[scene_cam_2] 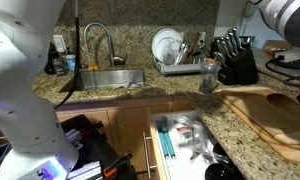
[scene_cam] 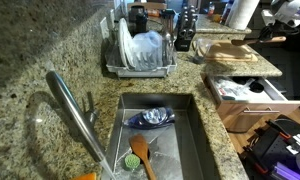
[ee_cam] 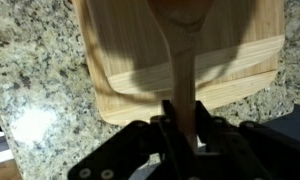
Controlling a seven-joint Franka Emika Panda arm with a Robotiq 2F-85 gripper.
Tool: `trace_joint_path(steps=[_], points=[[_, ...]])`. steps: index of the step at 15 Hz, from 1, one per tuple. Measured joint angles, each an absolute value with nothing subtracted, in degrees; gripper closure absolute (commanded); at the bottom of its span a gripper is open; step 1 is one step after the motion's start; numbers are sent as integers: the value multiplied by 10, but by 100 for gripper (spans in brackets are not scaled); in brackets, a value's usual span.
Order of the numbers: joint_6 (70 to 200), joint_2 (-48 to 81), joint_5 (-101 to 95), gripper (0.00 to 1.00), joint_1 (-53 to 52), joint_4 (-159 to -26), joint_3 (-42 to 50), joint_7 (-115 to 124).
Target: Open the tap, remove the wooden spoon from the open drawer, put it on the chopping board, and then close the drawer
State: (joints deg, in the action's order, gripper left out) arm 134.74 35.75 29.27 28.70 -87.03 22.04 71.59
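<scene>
Over the chopping boards (ee_cam: 120, 50), in the wrist view, the wooden spoon (ee_cam: 180, 62) is held by the jaws. The jaws are closed tight on the handle, which is pinched between them at 6 o'clock of the picture. The spoon's long axis runs from 6 o'clock to 12 o'clock. The handle rises straight out of the jaws, and the head is pointed to 12 o'clock, where it is cut off by the picture's edge. The head and most of the handle are placed over the boards, and the boards' near edge is crossed by the handle just ahead of the jaws. A broad dark shadow is cast across the wood on both sides of the handle. Whether the spoon touches the boards cannot be told. Speckled granite table (ee_cam: 30, 80) is seen at 9 o'clock and 3 o'clock of the boards.

Two stacked boards and one spoon in the jaws are counted. One darker, orange-brown spoon (scene_cam: 140, 155) is seen lying in the sink (scene_cam: 198, 135). In an exterior view one tap (scene_cam: 70, 110) is set at 9 o'clock of the sink, and one drawer (scene_cam: 255, 115) is pulled open at 3 o'clock of it, with the boards on the table at 12 o'clock of the drawer. One dish rack (scene_cam: 140, 55) and one knife block (scene_cam_2: 235, 62) are also counted.
</scene>
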Motion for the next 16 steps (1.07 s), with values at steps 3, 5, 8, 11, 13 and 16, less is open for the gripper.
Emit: trace_joint_path(steps=[3, 5, 8, 11, 13, 16], points=[[1349, 383, 255, 94, 271, -835, 215, 750], [1349, 401, 235, 94, 262, -805, 212, 774], [1345, 420, 233, 91, 262, -771, 199, 786], [1319, 431, 249, 52, 282, -753, 172, 786], [1287, 437, 269, 39, 300, -748, 155, 786], [1228, 446, 271, 17, 317, -741, 153, 788]])
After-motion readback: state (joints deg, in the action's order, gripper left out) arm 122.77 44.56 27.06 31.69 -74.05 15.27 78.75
